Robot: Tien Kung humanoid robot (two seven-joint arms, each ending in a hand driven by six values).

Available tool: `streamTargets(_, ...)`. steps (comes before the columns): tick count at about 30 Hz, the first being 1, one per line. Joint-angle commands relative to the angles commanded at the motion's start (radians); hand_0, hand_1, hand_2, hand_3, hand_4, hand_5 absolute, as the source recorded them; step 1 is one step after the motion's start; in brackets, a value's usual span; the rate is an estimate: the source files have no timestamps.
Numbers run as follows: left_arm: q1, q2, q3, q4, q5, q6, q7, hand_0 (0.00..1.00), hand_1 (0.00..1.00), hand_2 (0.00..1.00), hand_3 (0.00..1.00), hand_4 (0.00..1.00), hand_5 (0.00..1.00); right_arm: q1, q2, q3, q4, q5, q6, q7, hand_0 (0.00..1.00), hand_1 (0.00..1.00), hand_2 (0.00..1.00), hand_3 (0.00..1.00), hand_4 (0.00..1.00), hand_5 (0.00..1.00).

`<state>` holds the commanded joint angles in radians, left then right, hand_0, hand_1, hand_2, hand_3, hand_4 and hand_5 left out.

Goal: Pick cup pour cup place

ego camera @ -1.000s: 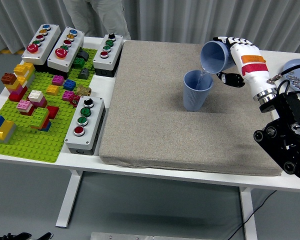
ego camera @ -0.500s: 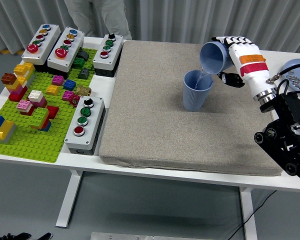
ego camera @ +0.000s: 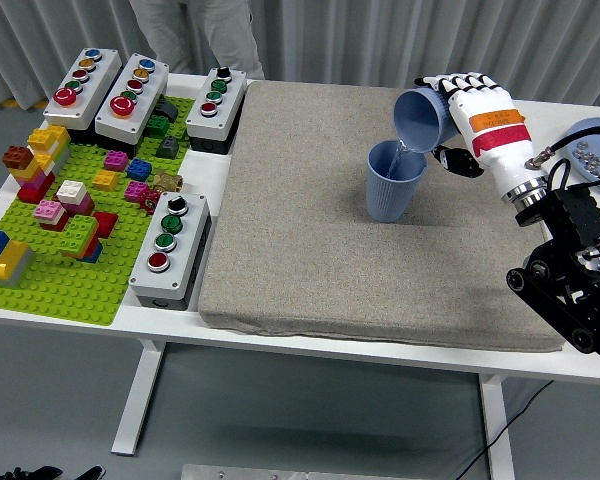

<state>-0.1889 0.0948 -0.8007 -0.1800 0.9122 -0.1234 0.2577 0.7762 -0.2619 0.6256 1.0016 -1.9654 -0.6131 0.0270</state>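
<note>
A blue cup [ego camera: 390, 182] stands upright on the grey mat [ego camera: 310, 240], right of its middle. My right hand [ego camera: 462, 108] is shut on a second blue cup [ego camera: 422, 120] and holds it tipped steeply, mouth down and left, just above the standing cup's rim. A thin stream of liquid falls from it into the standing cup. The left arm is out of view.
A green brick baseplate [ego camera: 70, 270] with several coloured bricks lies at the left. Three button boxes [ego camera: 130, 92] stand at the back left and one [ego camera: 170, 245] by the mat's left edge. A blue bowl [ego camera: 595, 145] sits at the far right. A person [ego camera: 195, 30] stands behind the table.
My right hand has tipped the held cup further and shifted slightly left. The standing cup has not moved.
</note>
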Motion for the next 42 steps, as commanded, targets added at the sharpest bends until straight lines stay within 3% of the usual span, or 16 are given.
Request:
streamTargets(22, 0.003, 0.002, 0.005, 0.0, -0.003, -0.001, 0.0, 0.777, 0.756, 0.809, 0.647, 0.505, 0.967, 0.025, -0.026, -0.069, 0.003, -0.065, -0.031, -0.063, 0.88, 0.751, 0.647, 0.629, 0.777, 0.082)
streamTargets(32, 0.002, 0.002, 0.002, 0.0, 0.0, -0.001, 0.0, 0.778, 0.756, 0.809, 0.646, 0.505, 0.967, 0.03, -0.029, -0.075, 0.016, -0.1, -0.03, -0.116, 0.871, 0.75, 0.645, 0.629, 0.777, 0.079)
streamTargets(42, 0.002, 0.001, 0.002, 0.0, -0.001, -0.001, 0.001, 0.778, 0.757, 0.809, 0.646, 0.505, 0.967, 0.025, -0.029, -0.067, 0.014, -0.069, -0.021, -0.121, 0.867, 0.755, 0.656, 0.628, 0.775, 0.078)
